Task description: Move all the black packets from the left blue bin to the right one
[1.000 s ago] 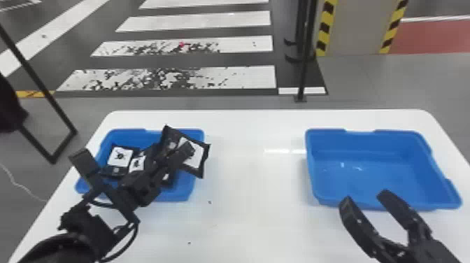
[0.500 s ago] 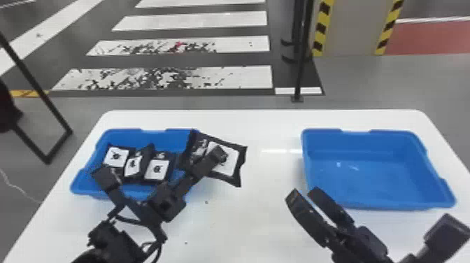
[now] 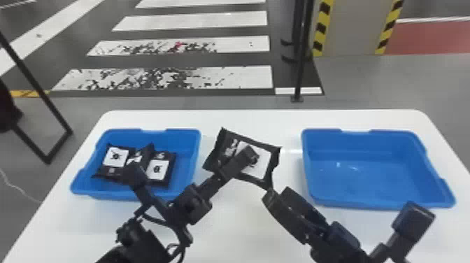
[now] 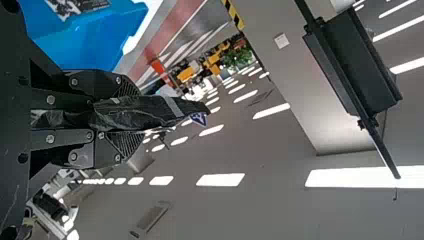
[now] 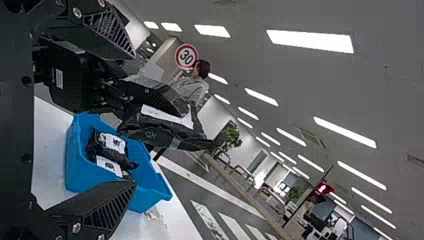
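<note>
Black packet, pinched by left gripper, points lengthwise rightward, right gripper gaping wide.

Striped crosswalk, black pole, red-rimmed sign

Was indoor hall, laid out like street: zebra crossing marked floor, round red-rimmed sign stood, strip lights lined ceiling.

The right wrist view has a round white sign with a red ring; it says 30. In the head view, flat black packets in the blue plastic bin at eight o'clock have white square labels, too tiny to read.
</note>
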Available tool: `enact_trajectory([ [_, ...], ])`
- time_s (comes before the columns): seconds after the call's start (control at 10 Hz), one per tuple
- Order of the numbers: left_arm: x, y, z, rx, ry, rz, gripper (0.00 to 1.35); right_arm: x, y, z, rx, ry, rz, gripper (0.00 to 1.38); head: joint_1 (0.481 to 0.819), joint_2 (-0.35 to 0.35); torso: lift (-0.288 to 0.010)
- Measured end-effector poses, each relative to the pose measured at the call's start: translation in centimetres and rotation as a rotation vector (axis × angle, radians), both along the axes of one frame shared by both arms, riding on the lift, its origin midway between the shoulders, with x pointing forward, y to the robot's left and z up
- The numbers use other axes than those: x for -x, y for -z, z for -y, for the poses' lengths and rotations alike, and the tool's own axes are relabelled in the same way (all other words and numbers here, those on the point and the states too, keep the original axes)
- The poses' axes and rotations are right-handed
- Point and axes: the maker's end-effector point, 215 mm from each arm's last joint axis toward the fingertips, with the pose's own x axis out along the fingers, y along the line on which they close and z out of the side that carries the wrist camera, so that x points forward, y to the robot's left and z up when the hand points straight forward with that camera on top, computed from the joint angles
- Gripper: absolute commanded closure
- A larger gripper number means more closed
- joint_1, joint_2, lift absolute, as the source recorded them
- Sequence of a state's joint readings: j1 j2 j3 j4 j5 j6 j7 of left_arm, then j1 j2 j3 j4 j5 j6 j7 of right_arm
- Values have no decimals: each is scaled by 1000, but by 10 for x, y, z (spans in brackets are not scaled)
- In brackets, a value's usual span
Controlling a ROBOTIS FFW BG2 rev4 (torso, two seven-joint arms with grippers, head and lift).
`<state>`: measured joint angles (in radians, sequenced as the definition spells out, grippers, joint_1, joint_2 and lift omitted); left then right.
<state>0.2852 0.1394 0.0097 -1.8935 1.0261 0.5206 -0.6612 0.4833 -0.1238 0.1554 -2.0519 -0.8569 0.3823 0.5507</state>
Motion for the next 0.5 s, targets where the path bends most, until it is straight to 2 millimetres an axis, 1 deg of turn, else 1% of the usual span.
enact_trajectory([
  [0.1, 4, -1, 8, 16, 20, -6, 1204, -3, 0, -4, -10, -10, -2, 190, 695, 84, -140],
  [0.2, 6, -1, 14, 23, 33, -11, 1204, -6, 2, -4, -14, -12, -9, 323, 695, 77, -140],
  [0.4, 10, 0, 20, 28, 51, -20, 1204, -21, 3, 4, -25, 26, -3, 843, 695, 60, -140],
  [0.5, 11, 1, 21, 28, 55, -24, 1204, -27, 0, 9, -26, 48, 9, 995, 695, 47, -140],
])
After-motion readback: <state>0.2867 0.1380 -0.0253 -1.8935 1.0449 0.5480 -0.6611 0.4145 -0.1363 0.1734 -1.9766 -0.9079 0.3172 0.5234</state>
